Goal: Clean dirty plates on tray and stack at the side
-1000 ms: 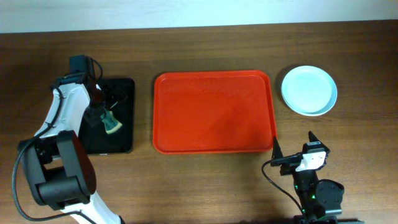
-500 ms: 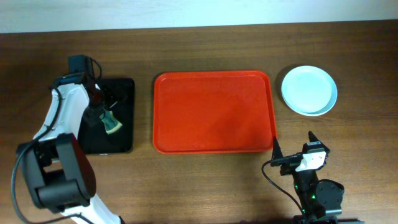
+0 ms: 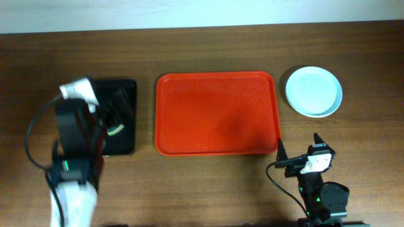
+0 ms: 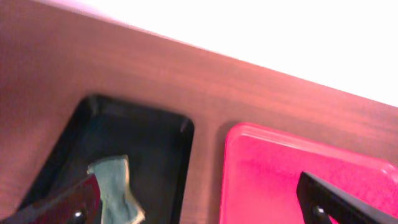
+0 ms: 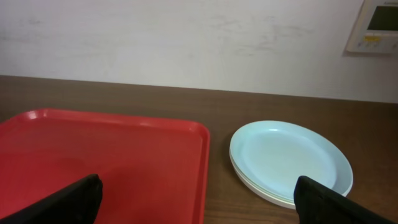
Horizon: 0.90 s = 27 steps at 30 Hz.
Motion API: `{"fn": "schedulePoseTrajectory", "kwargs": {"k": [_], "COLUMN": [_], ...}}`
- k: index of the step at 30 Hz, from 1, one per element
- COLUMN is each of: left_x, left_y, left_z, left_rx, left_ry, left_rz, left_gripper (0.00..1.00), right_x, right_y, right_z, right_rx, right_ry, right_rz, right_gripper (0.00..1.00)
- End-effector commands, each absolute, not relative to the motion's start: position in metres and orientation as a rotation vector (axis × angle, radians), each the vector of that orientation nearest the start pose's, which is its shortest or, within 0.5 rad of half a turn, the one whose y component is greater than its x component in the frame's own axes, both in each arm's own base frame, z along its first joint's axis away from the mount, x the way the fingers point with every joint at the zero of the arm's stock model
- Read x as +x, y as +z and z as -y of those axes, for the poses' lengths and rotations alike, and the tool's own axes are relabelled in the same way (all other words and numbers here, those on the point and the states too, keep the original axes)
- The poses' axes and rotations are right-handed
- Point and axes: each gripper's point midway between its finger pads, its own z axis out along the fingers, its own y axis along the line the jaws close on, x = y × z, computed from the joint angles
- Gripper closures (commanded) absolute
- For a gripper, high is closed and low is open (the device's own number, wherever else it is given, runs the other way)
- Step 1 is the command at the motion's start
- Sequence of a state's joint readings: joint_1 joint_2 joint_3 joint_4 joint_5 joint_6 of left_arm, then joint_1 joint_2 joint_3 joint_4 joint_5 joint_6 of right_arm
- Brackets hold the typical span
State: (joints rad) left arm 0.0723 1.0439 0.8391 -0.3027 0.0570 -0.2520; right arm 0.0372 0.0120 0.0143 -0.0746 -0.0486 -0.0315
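The red tray point(image 3: 218, 113) lies mid-table with nothing on it; it also shows in the left wrist view point(image 4: 298, 180) and the right wrist view point(image 5: 106, 155). The pale mint plates point(image 3: 314, 91) sit stacked on the table right of the tray, and the top one looks clean in the right wrist view point(image 5: 289, 158). My left gripper point(image 4: 199, 211) is open and empty, over the black tray. My right gripper point(image 5: 199, 211) is open and empty, near the table's front edge, facing the gap between tray and plates point(image 3: 297, 148).
A smaller black tray point(image 3: 126, 88) stands left of the red tray, with a teal cloth point(image 3: 115, 130) lying in it; the cloth also shows in the left wrist view point(image 4: 115, 186). The left arm covers part of the black tray from above.
The left arm has risen higher over the black tray. The cloth stays in the black tray. The right arm has not moved.
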Motion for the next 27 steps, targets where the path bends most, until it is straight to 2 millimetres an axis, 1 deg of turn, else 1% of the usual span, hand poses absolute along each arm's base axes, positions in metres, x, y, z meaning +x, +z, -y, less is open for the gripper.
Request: {"fn": "schedulePoseTrajectory", "kwargs": {"k": [1,3,5,7,8,13,18,23,25,27], "left_x": [0.307,0.286,0.269,0.259,0.257,0.253,0.25,0.247,0.246,0.246], "left_y": [0.253,0.261,0.264,0.264,0.262,0.232,0.211,0.199,0.193,0.193], "left_z": [-0.001,0.001,0.002,0.002,0.003,0.002,0.002,0.007,0.007,0.008], "left_rx": [-0.042,-0.026,-0.019,-0.015,-0.014,-0.021,-0.018,0.013,0.014,0.036], "left_ry": [-0.108,-0.096,-0.092,-0.09,-0.09,-0.085,-0.083,-0.088,-0.085,-0.064], "left_rz": [-1.832,-1.727,-1.66,-1.621,-1.614,-1.625,-1.597,-1.502,-1.503,-1.5], "left_gripper": [0.01,0.01,0.01,0.01,0.01,0.01,0.01,0.01,0.01,0.01], "right_x": [0.245,0.245,0.245,0.245,0.245,0.245,0.245,0.245,0.245,0.245], "right_y": [0.157,0.157,0.157,0.157,0.157,0.157,0.157,0.157,0.157,0.157], "right_z": [-0.017,-0.017,-0.017,-0.017,-0.017,-0.017,-0.017,-0.017,-0.017,-0.017], "right_rx": [-0.093,-0.093,-0.093,-0.093,-0.093,-0.093,-0.093,-0.093,-0.093,-0.093], "right_ry": [0.035,0.035,0.035,0.035,0.035,0.035,0.035,0.035,0.035,0.035], "right_rz": [-1.642,-1.642,-1.642,-1.642,-1.642,-1.642,-1.642,-1.642,-1.642,-1.642], "right_gripper": [0.01,0.02,0.02,0.01,0.01,0.01,0.01,0.01,0.01,0.01]}}
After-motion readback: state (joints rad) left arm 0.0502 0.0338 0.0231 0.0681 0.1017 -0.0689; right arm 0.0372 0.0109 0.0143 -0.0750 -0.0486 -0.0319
